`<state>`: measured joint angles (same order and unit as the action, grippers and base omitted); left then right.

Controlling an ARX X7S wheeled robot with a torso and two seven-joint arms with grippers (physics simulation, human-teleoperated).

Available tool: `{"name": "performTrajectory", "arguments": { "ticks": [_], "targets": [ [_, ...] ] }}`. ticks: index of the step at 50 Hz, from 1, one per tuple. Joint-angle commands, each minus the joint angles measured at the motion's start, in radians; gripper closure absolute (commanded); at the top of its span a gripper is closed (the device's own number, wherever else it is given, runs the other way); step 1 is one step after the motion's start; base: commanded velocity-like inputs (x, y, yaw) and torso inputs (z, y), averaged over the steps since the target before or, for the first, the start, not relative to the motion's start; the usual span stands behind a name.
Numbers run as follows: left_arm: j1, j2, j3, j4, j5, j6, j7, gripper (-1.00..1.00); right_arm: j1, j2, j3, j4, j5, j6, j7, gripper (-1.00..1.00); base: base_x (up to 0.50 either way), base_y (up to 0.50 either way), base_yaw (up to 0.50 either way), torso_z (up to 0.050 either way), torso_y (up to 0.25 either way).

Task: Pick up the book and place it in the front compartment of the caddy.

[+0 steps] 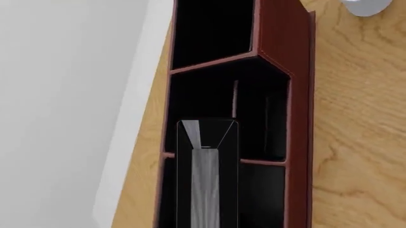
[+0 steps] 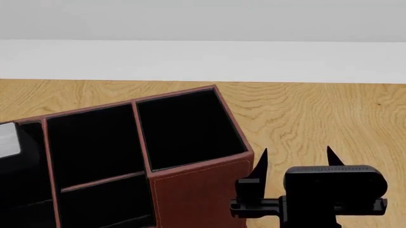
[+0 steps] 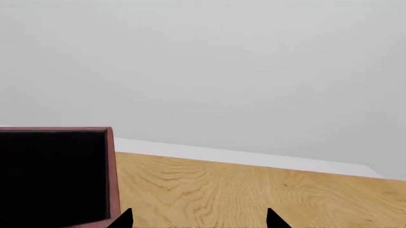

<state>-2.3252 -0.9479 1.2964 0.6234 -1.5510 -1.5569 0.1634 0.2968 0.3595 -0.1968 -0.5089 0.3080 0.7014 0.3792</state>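
The caddy (image 1: 298, 95) is a reddish-brown box with black-lined compartments; it also shows in the head view (image 2: 197, 194) and the right wrist view (image 3: 113, 175). The book (image 1: 206, 180), a thin black slab with a grey sheen strip, hangs over the caddy in the left wrist view and covers part of a divider. My left gripper's fingers do not show, but the book runs straight out from its camera as if held. A pale patch at the head view's left edge (image 2: 7, 140) may be the book's end. My right gripper (image 2: 296, 159) is open and empty beside the caddy's right wall, also in its own view (image 3: 200, 221).
The caddy stands on a wooden table (image 2: 317, 114) near its far edge, with a white ledge and wall (image 2: 254, 57) behind. A pale rounded object (image 1: 364, 5) lies on the table beside the caddy.
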Motion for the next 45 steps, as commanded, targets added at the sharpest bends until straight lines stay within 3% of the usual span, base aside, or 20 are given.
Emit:
{"name": "performTrajectory", "arguments": {
  "ticks": [1, 5, 28, 45],
  "targets": [
    [0.0, 0.038, -0.068, -0.069, 0.255, 0.028, 0.167, 1.0, -0.002, -0.014, 0.025, 0.005, -0.018, -0.002, -0.018, -1.0, 0.0, 0.0, 0.0, 0.0, 0.0],
    [0.028, 0.049, -0.096, -0.117, 0.253, 0.064, 0.169, 1.0, -0.005, -0.013, 0.024, 0.004, -0.018, -0.003, -0.015, -1.0, 0.0, 0.0, 0.0, 0.0, 0.003],
    [0.085, 0.108, 0.003, -0.252, 0.499, 0.214, 0.283, 1.0, -0.011, -0.005, 0.021, 0.0, -0.018, -0.003, -0.006, -1.0, 0.0, 0.0, 0.0, 0.0, 0.001],
    [0.166, 0.172, 0.075, -0.329, 0.573, 0.286, 0.332, 1.0, -0.019, -0.001, 0.018, -0.001, -0.017, -0.007, 0.0, -1.0, 0.0, 0.0, 0.0, 0.0, 0.002]
  ]
}}
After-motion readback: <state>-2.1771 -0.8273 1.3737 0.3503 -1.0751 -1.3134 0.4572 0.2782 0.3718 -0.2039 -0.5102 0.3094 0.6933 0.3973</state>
